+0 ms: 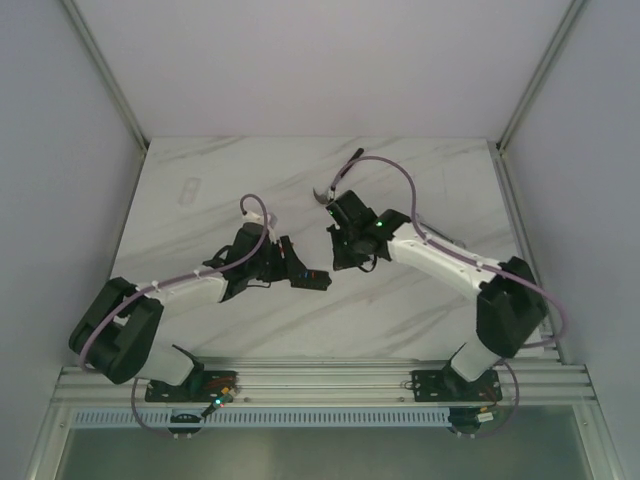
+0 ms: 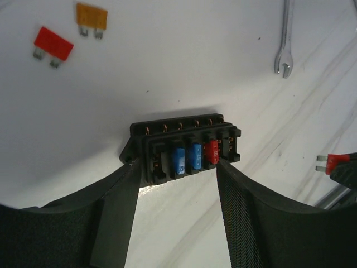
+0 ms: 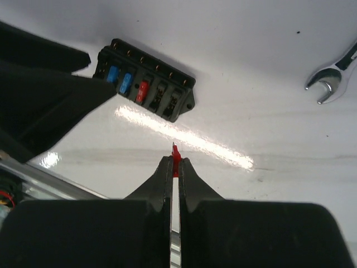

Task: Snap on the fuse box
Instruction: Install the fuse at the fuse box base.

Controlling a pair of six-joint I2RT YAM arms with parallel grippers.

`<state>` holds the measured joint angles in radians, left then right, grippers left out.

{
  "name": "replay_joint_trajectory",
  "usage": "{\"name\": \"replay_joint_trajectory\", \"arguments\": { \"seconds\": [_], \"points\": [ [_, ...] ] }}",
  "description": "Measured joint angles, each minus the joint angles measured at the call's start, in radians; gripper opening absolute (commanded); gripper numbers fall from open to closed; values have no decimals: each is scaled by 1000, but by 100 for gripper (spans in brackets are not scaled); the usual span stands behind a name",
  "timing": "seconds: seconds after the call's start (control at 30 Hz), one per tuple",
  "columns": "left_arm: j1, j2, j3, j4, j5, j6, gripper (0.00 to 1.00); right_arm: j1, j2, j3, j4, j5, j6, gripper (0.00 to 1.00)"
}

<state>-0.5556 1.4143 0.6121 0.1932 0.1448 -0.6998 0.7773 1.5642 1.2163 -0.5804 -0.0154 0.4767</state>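
Roughly at the centre of the top view, the small black rectangular plastic fuse box [image 1: 312, 279] lies on the white marbled tabletop [image 1: 300, 170], between the ends of the two arms. In the left wrist view it sits mid-frame [image 2: 187, 151], with two blue fuses and one red fuse seated side by side in its row and open slots on either side of them. The left arm [image 1: 185, 290] reaches in from the lower left, and its jaws are open over the fuse box, neither dark finger [image 2: 120, 195] holding a short end.

The right arm [image 1: 440, 258] comes in from the right; its jaws are pressed together on a tiny red blade fuse [image 3: 175, 158], which pokes up between the tips, near the fuse box but apart from it.

A loose red fuse [image 2: 53, 43] and a loose orange fuse [image 2: 91, 17] lie close together at the upper left of the left wrist view, well apart from the box. A slim silver open-ended metal wrench [image 2: 284, 39] lies at the upper right of that frame
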Motion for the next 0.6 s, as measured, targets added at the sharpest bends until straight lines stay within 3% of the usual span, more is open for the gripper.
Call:
{"name": "replay_joint_trajectory", "arguments": {
  "seconds": [0.23,0.6],
  "points": [
    [-5,22,-29,2,16,-89,66,16,140,83,-72,24,64,0],
    [-101,35,-52,67,10,-230,66,42,185,138,-123,74,93,0]
  ]
}}
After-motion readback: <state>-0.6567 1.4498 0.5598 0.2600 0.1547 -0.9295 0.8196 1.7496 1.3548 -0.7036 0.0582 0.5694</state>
